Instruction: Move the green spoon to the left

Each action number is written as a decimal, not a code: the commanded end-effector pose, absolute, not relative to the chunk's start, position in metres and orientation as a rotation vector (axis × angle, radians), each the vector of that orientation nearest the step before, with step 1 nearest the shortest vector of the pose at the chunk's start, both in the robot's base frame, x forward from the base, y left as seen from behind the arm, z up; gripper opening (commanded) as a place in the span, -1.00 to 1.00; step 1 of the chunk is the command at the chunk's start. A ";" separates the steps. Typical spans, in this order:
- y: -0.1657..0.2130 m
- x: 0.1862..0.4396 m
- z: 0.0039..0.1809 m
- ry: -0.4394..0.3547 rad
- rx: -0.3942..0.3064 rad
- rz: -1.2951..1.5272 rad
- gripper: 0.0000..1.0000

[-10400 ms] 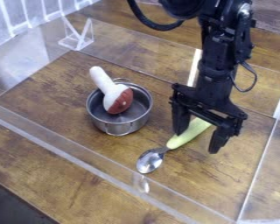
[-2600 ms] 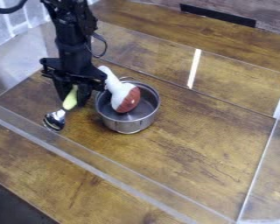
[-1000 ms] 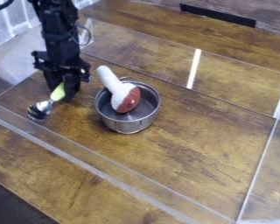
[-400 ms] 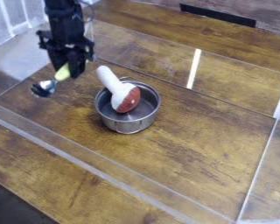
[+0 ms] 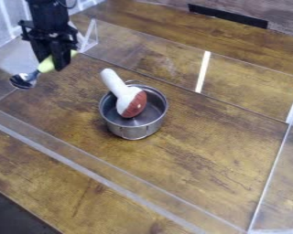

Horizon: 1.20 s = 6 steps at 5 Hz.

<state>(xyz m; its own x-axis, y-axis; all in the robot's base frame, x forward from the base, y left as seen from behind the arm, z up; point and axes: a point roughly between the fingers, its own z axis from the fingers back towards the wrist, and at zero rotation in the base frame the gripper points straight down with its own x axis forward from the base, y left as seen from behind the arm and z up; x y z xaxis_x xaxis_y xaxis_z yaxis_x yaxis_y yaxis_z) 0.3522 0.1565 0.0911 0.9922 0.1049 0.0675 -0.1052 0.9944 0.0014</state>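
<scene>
My claw [image 5: 47, 62] is at the far left of the view, pointing straight down, and it is clamped tight on the green spoon [image 5: 37, 69]. I can see the yellow-green handle pinched between the dark fingers [image 5: 61, 58], and the spoon slants down and to the left from there, so its shiny metal bowl sticks out below the claw at the left edge of the picture. The spoon looks lifted clear of the wooden tabletop [image 5: 198, 146], though from this angle I cannot be certain how far off the surface it hangs.

Well apart from it, toward the middle, stands a small metal pot [image 5: 133, 115]. A toy mushroom with a white stem and a red-brown cap [image 5: 122, 92] rests in it, red end down inside the pot and the stem leaning up and to the left over the rim.

A low clear plastic wall [image 5: 100, 178] runs along the near side of the tabletop, and a second clear panel stands upright on the right.
</scene>
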 end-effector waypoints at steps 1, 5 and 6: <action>0.176 0.353 0.151 -0.192 0.066 0.106 -1.00; 0.193 0.347 0.084 -0.101 0.073 0.093 -1.00; 0.188 0.355 0.072 -0.093 0.071 0.095 -1.00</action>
